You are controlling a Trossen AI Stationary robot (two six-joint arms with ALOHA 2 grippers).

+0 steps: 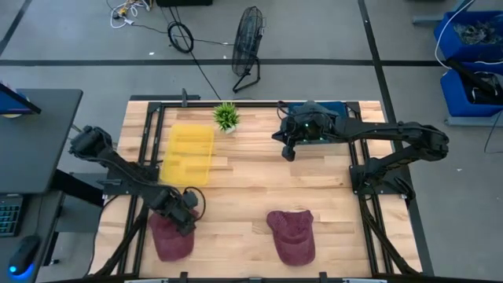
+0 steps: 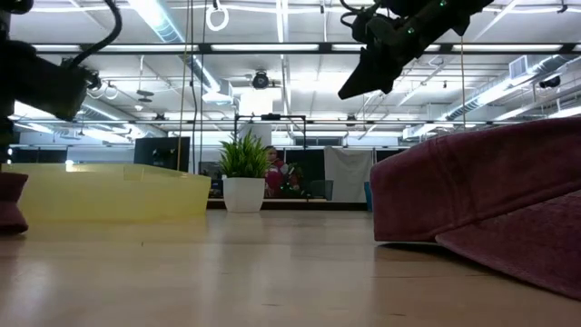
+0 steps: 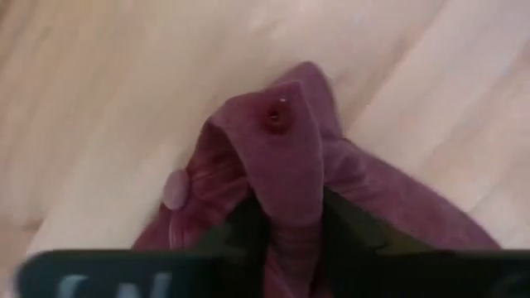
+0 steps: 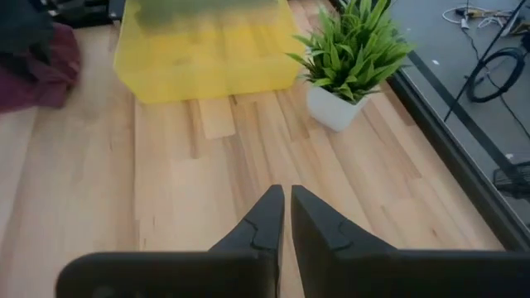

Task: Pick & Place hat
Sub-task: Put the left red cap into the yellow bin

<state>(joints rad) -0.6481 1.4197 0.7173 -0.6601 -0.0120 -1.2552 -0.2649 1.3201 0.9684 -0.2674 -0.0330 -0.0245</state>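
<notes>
A maroon soft fabric cap (image 3: pixel 290 165) fills the left wrist view, a fold of its crown pinched in the left end effector (image 1: pixel 182 216) at the wooden worktop's (image 1: pixel 251 181) near-left corner. It seems barely lifted; placing remains. A second maroon cap (image 1: pixel 292 234) lies at the near edge. The right end effector (image 4: pixel 286 217), clenched empty, hovers near the far edge by a blue plastic tray (image 1: pixel 189 154).

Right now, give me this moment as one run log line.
left gripper: shut on maroon hat, near-left table | right gripper: shut, empty, raised near plant | second maroon hat: untouched | yellow tray: empty
</notes>
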